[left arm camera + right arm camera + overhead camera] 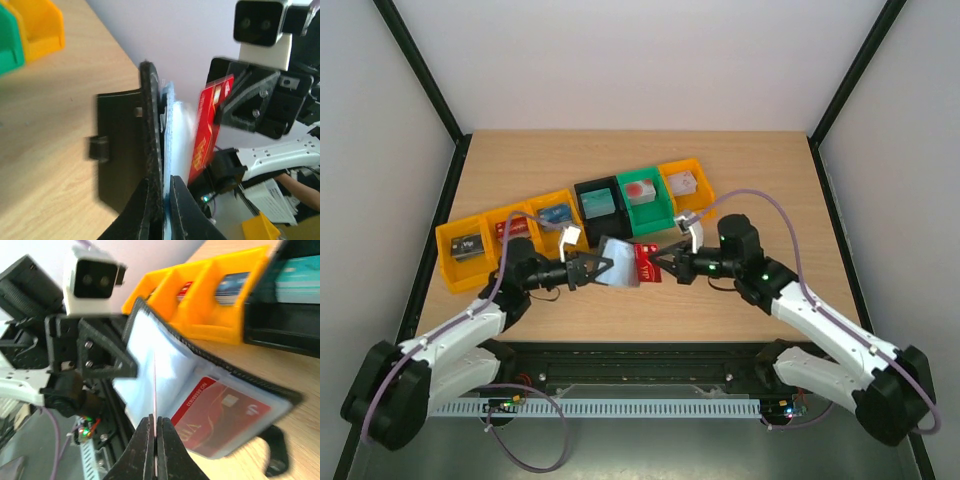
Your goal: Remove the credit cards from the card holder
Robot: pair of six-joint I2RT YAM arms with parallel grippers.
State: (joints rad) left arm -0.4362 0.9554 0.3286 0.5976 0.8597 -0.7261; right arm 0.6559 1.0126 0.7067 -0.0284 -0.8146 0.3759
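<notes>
Item 1. Small black folding card holder with pale blue-grey inner pockets. It is held open and on edge above the light wooden table, towards the middle of its near edge. It sits in front of a row of yellow, black and green plastic bins.

Item 2. Left gripper. Its fingers are clamped on one leaf of the holder, and the snap tab hangs on the outer side.

Item 3. Red plastic credit card with pale markings. It sits at the holder's right-hand leaf, out of the pocket, held by the right gripper.

Item 4. Right gripper. Its fingers are pressed together on a thin pale edge, seen end-on. That edge belongs to the red card.
</notes>
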